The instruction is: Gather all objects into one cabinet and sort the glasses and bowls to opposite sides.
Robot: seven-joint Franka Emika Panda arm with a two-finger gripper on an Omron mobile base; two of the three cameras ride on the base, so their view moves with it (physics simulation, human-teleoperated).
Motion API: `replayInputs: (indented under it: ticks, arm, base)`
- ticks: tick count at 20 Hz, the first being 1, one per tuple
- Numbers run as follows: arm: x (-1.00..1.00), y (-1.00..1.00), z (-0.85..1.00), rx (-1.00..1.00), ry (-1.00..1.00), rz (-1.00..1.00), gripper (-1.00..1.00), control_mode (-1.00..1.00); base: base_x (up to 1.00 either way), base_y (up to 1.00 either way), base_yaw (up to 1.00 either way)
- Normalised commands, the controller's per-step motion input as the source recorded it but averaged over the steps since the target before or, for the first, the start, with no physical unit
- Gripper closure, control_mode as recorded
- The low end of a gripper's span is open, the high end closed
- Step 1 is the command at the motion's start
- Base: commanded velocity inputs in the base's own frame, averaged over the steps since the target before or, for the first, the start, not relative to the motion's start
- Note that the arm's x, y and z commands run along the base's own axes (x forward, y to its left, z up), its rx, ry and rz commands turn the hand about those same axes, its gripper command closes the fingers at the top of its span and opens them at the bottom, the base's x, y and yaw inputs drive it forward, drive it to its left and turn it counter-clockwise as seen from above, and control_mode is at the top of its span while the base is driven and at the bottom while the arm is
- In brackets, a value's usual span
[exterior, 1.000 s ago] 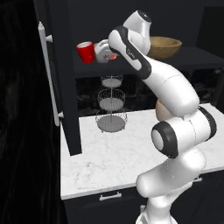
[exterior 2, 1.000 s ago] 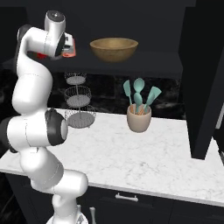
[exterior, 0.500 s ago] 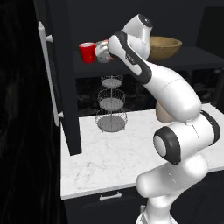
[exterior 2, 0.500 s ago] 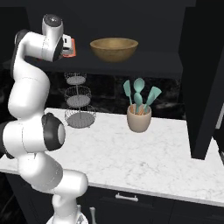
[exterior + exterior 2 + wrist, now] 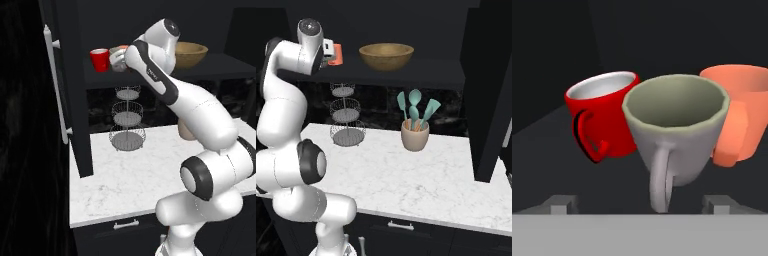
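Observation:
On the dark shelf (image 5: 100, 77) of the black cabinet stand three cups close together: a red cup (image 5: 604, 117), a grey-beige cup (image 5: 674, 125) and a salmon-orange cup (image 5: 739, 110). My gripper (image 5: 639, 202) is open right in front of the grey-beige cup. The cup's handle sits between the spread fingertips (image 5: 562, 202) and they do not touch it. The red cup (image 5: 100, 60) is at the shelf's left, and the salmon-orange cup (image 5: 336, 54) peeks out beside my hand. The wide brown wooden bowl (image 5: 386, 55) rests further right on the same shelf.
The cabinet door (image 5: 75, 100) with its pale bar handle (image 5: 56, 85) stands open on the left. Below, on the white marble counter (image 5: 421, 185), are a three-tier wire rack (image 5: 347, 120) and a pot of teal utensils (image 5: 415, 135). Another dark door (image 5: 486, 100) hangs at the right.
The gripper has gone from shut to open and has let go of the grey-beige cup, which now stands on the shelf. The red cup, tilted before, now stands upright; the salmon-orange cup and the bowl have not moved.

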Motion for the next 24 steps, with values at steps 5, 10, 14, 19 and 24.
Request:
replayInputs:
  ticks: [5,10,14,19,24]
  arm:
    - [-0.63,-0.09,0.28,0.00,0.00,0.00,-1.00,-1.00]
    - [-0.81,-0.26,0.18,0.00,0.02,-0.08,-1.00,-1.00]
    - [-0.85,-0.41,0.00,0.00,0.01,-0.18,-1.00,-1.00]
    - [-0.65,-0.26,-0.02,0.00,0.01,-0.14,-1.00,-1.00]
    - [-0.20,0.00,-0.13,0.00,0.08,0.00,-1.00,-1.00]
  base:
    - [0.00,0.00,0.00]
    - [0.00,0.00,0.00]
    - [0.00,0.00,0.00]
    - [0.00,0.00,0.00]
    - [0.00,0.00,0.00]
